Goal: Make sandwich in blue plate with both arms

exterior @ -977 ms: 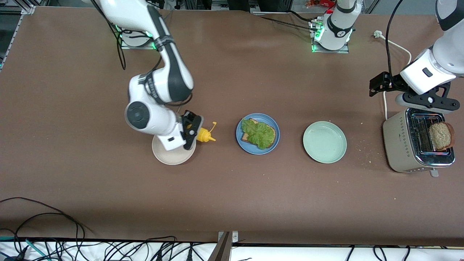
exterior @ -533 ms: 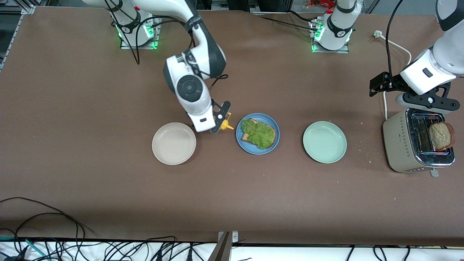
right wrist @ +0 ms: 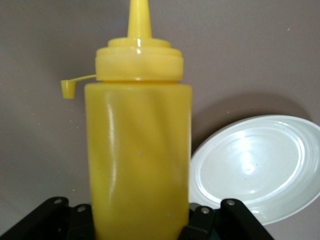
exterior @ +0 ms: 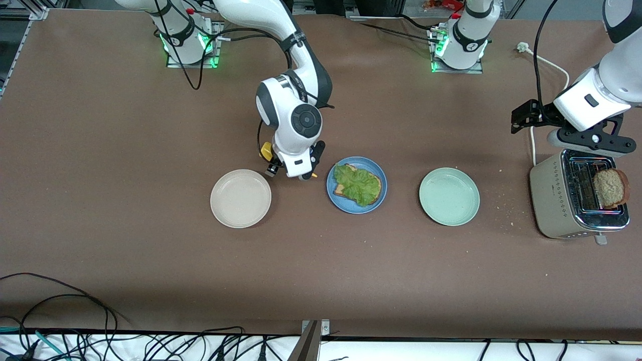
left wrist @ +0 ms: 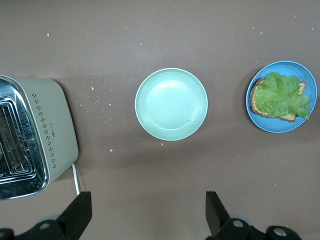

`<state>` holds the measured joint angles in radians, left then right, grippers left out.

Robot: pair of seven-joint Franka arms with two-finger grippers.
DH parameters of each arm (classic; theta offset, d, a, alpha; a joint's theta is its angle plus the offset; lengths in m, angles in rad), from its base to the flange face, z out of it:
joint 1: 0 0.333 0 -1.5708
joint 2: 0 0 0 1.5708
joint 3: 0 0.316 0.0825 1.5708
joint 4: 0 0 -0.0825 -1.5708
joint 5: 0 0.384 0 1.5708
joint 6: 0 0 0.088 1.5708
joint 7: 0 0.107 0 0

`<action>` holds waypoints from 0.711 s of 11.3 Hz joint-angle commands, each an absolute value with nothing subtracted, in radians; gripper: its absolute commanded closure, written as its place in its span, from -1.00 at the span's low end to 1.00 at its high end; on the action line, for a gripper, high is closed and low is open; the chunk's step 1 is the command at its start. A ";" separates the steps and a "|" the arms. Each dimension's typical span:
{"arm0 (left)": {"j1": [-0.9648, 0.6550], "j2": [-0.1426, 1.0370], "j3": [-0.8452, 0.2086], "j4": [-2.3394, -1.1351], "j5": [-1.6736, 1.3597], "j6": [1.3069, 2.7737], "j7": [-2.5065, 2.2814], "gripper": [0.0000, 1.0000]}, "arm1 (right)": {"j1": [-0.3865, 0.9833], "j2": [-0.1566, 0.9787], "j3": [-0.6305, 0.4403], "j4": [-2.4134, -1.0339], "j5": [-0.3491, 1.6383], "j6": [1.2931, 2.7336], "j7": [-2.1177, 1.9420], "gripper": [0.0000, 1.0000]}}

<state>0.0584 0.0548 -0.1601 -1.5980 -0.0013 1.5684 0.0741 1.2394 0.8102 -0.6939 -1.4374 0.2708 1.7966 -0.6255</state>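
Step in hand, as judged: sauce stage. Right pincer (exterior: 293, 173) clamped on yellow squeeze bottle (right wrist: 137, 155), up over the bench (exterior: 150, 281) between beige plate (exterior: 241, 198) and blue plate (exterior: 356, 185). Blue plate just beside this pincer, toward the left arm's end; it carries one bread slice topped with lettuce (exterior: 357, 183), no top slice yet. Next move likely calls for bringing the nozzle over the lettuce, tipped down. Left pincer (left wrist: 145, 217) waits with jaws wide apart and empty over the toaster (exterior: 577, 195), where a toast slice (exterior: 609, 188) stands.
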 commanded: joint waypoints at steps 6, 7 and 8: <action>0.061 0.061 -0.166 -1.575 0.009 1.551 0.071 -1.00 | 1.281 0.950 -0.759 -1.243 0.308 1.735 -0.551 1.00; 0.061 0.061 -0.166 -1.575 0.009 1.551 0.072 -1.00 | 1.278 0.950 -0.756 -1.241 0.310 1.736 -0.551 1.00; 0.063 0.061 -0.166 -1.575 0.009 1.551 0.074 -1.00 | 1.278 0.950 -0.756 -1.241 0.310 1.741 -0.551 1.00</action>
<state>0.0586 0.0549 -0.1603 -1.5980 -0.0013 1.5683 0.0741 1.2759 0.9240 -0.7365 -1.2787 0.2844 1.7461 -0.5607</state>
